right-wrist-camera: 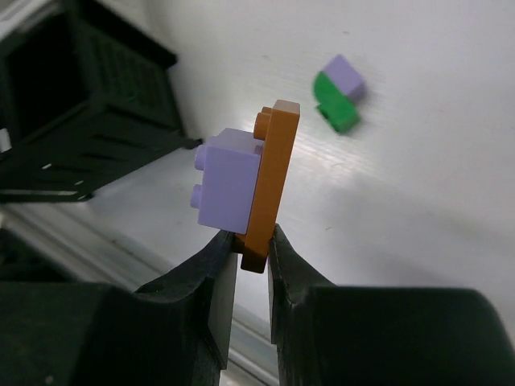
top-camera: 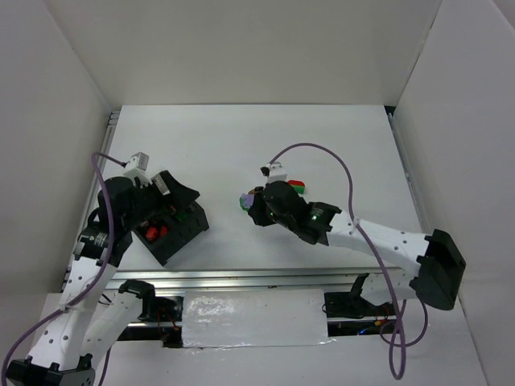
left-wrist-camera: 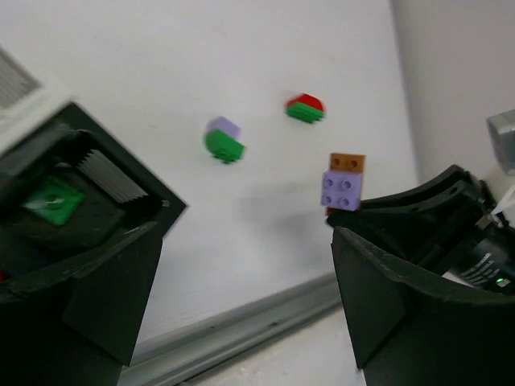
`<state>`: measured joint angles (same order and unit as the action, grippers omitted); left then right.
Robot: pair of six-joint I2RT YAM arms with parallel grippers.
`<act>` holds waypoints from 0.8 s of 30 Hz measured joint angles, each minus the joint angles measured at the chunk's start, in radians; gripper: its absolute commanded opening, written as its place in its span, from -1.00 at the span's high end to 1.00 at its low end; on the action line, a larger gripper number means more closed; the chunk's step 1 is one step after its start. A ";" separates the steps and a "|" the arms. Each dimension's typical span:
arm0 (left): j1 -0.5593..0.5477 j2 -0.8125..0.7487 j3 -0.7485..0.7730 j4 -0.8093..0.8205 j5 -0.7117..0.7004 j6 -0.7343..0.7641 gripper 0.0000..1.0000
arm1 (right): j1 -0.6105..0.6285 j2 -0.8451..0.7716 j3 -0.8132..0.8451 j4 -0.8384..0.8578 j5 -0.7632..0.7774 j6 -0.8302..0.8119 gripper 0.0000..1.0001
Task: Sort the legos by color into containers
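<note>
Right tool (right-wrist-camera: pixel 251 249): closed on the lower edge of the orange-lilac stack (right-wrist-camera: pixel 241 181), which is held up well apart from the box (top-camera: pixel 183 237).
Left tool (left-wrist-camera: pixel 241 233): spread wide, empty.
Risk: thin edge grip; the stack could be twisted loose.

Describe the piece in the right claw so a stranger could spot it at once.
Start at the black box, then look right to the right claw. Pinched in it is a lilac brick stuck to an orange plate; the loose lilac-and-green stack and red-and-green stack nearby have no orange.
</note>
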<state>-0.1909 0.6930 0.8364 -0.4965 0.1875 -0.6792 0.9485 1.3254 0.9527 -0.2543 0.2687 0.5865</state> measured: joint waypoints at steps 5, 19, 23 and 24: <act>-0.044 0.032 -0.051 0.137 0.154 -0.114 -0.92 | 0.066 -0.120 -0.039 0.024 -0.011 0.020 1.00; -0.337 0.193 -0.060 0.280 0.082 -0.163 -0.71 | 0.161 -0.131 0.004 0.006 0.011 0.063 1.00; -0.350 0.218 -0.060 0.305 0.074 -0.163 -0.58 | 0.174 -0.113 0.024 -0.006 0.027 0.072 1.00; -0.353 0.224 -0.060 0.311 0.073 -0.163 -0.47 | 0.175 -0.108 0.026 -0.014 0.032 0.073 1.00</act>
<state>-0.5438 0.9173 0.7769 -0.1860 0.2607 -0.8421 1.1236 1.2175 0.9791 -0.2680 0.3008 0.6598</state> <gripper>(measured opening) 0.804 0.252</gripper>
